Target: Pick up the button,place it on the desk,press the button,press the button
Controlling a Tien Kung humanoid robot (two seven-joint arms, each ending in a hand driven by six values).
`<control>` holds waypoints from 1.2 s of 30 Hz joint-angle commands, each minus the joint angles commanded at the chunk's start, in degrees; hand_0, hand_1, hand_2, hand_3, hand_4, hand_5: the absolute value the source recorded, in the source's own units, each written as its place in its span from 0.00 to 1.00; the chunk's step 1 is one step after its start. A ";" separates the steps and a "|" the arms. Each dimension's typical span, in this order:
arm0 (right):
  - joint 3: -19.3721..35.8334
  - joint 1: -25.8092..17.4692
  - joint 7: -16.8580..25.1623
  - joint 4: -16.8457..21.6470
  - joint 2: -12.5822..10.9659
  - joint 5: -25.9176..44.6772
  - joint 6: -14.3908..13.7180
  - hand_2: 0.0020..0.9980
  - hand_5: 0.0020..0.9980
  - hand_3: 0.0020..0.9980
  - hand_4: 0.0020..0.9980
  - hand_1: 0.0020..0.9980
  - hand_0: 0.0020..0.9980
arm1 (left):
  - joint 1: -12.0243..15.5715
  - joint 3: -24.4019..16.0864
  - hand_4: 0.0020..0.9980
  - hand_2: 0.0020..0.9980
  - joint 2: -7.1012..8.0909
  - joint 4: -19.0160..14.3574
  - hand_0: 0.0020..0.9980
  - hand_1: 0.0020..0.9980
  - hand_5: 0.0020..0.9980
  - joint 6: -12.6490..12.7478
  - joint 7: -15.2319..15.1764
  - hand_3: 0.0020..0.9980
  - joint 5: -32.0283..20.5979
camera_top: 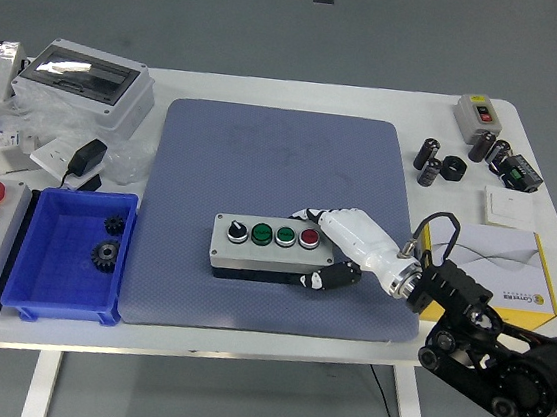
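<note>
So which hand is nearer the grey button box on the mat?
Right. The right hand grips the button box at its right end, on the blue mat. The left hand is out of view.

Right hand gripping button box on blue mat.
Box's right end held; white desk beneath.

Robotics lab — white table, enclosure box, capacitors
</note>
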 joint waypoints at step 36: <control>0.64 -1.29 0.41 7.04 -5.98 5.51 2.24 0.92 0.00 0.99 0.55 0.85 0.87 | -0.12 0.45 0.61 0.55 0.27 0.00 0.60 0.60 0.25 -0.68 -0.30 0.61 0.64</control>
